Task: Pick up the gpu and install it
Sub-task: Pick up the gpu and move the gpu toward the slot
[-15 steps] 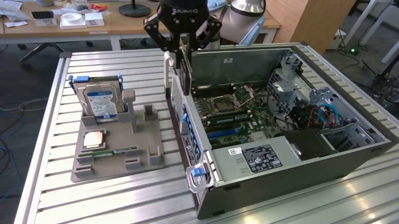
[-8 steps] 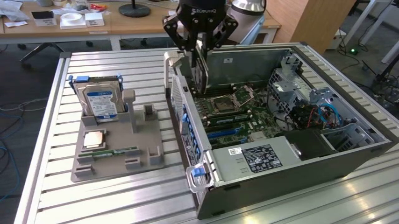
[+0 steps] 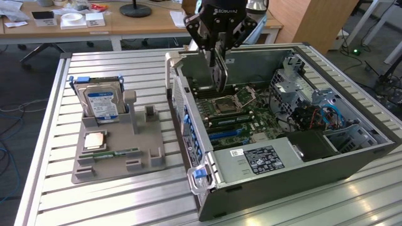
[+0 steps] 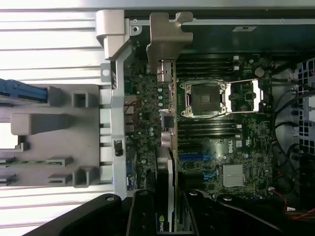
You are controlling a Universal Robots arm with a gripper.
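The gpu hangs on edge, its long side pointing down, over the motherboard inside the open computer case, near the case's back wall. My gripper is shut on the card's upper end. In the wrist view the gpu appears edge-on between my black fingers. Its metal bracket is at the far end, by the case's rear wall, and the card lies alongside the CPU socket.
A grey holder lies on the slatted table at the exterior view's left. It carries a silver hard drive, a green memory stick and a square chip. Drive cages and cables fill the case's right side.
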